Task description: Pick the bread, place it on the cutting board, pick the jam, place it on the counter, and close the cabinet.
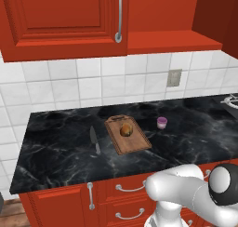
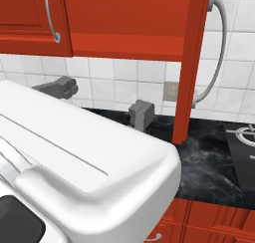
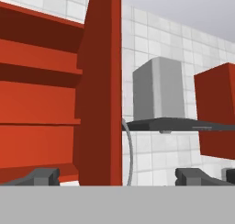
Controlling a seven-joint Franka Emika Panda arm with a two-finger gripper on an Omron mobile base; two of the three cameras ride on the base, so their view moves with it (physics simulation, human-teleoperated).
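Observation:
The bread (image 1: 126, 130) lies on the cutting board (image 1: 135, 144), mid-counter. The jam (image 1: 161, 123) stands upright on the black counter (image 1: 56, 142), just right of the board. The cabinet (image 1: 60, 16) has its left door shut; its right side is open, showing a bare shelf (image 1: 172, 41). The open door (image 2: 191, 62) stands edge-on with its silver handle (image 2: 220, 48) on the far side. My gripper (image 2: 102, 101) is raised in front of the cabinet, left of that door, open with nothing between its fingers. In the hand view the door edge (image 3: 98, 90) rises ahead of the gripper (image 3: 119, 177).
A grey knife (image 1: 94, 140) lies left of the board. A wall outlet (image 1: 175, 77) sits on the tiles. A stove burner (image 1: 230, 100) is at the counter's right end, under a grey range hood (image 3: 160, 94). Another red cabinet (image 3: 215, 113) hangs beyond the hood.

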